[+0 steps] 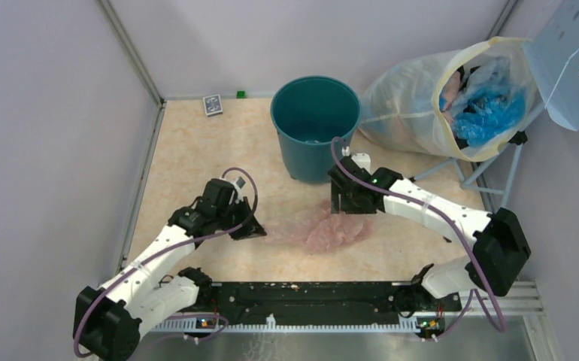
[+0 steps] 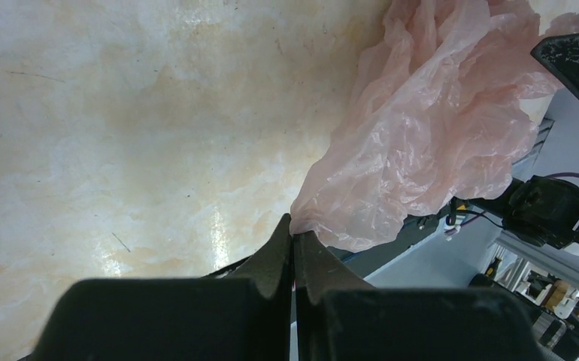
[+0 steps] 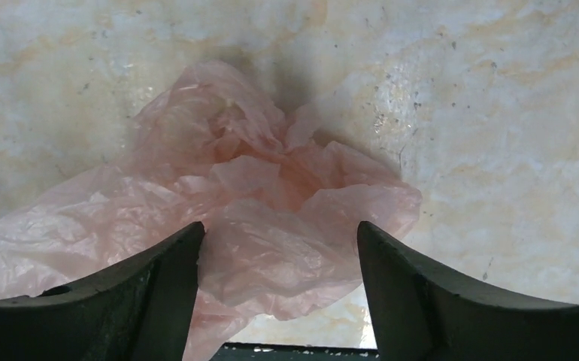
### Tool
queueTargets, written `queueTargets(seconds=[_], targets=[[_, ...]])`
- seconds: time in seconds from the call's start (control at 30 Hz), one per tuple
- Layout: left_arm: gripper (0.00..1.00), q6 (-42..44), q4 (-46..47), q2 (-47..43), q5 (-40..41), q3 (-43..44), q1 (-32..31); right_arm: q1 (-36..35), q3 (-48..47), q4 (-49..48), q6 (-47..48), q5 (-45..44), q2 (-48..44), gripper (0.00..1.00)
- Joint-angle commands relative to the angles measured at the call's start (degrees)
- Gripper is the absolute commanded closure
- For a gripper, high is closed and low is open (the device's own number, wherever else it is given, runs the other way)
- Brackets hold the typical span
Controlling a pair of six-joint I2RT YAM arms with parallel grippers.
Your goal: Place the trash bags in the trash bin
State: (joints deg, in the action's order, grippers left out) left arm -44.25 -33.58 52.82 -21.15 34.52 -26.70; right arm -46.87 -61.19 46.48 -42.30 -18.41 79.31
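Pink crumpled thin plastic bag (image 1: 324, 229) lies on the worktop (image 1: 196, 150). Low left hand (image 2: 294, 239) pinches its corner; right hand (image 3: 279, 229) points down above it, spread wide.

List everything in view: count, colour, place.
bag: one, pale pink, crumpled on the table between the arms
bin: one, dark teal, upright, far middle
sack: one, clear with a yellow rim, right of the bin
blue bags: several, bright blue, inside the sack
panel: one, pale blue, perforated, top right
box: one, small, dark, far left
block: one, green, by the far wall
table: one, beige marbled
left fingers: black, shut on the bag's edge
right fingers: black, open over the bag
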Motion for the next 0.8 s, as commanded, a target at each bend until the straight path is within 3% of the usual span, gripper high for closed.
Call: queueTargets(seconds=[0.0, 0.13, 0.2, 0.23, 0.57, 0.7, 0.77], targets=[[1.0, 1.8, -2.3, -0.4, 3.7, 4.2, 0.2, -0.3, -1.3, 2.9, -2.5, -5.4, -1.7, 0.4], [1.0, 3.1, -8.6, 2.3, 10.5, 8.1, 0.5, 2.1, -0.1, 5.6, -1.7, -6.4, -8.2, 0.85], [1.0, 4.2, -10.9, 3.3, 13.2, 9.6, 1.1, 5.0, -0.3, 7.4, -1.0, -5.8, -11.2, 0.99], [1.0, 4.8, -12.1, 3.7, 14.8, 10.4, 1.7, 7.0, -0.5, 8.4, -0.5, -5.2, -12.7, 1.0], [1.0, 8.9, -18.7, 4.5, 27.0, 18.9, 10.4, 21.1, -7.1, 12.1, 4.4, -3.7, -22.0, 1.0], [1.0, 10.8, -17.0, 4.2, 23.3, 23.1, 10.6, 23.1, -9.9, 10.9, 7.7, 3.9, -20.6, 0.74], [1.0, 11.2, -14.3, 3.9, 16.3, 23.6, 10.6, 23.1, -10.8, 7.7, 14.1, 16.2, -19.6, 0.41]])
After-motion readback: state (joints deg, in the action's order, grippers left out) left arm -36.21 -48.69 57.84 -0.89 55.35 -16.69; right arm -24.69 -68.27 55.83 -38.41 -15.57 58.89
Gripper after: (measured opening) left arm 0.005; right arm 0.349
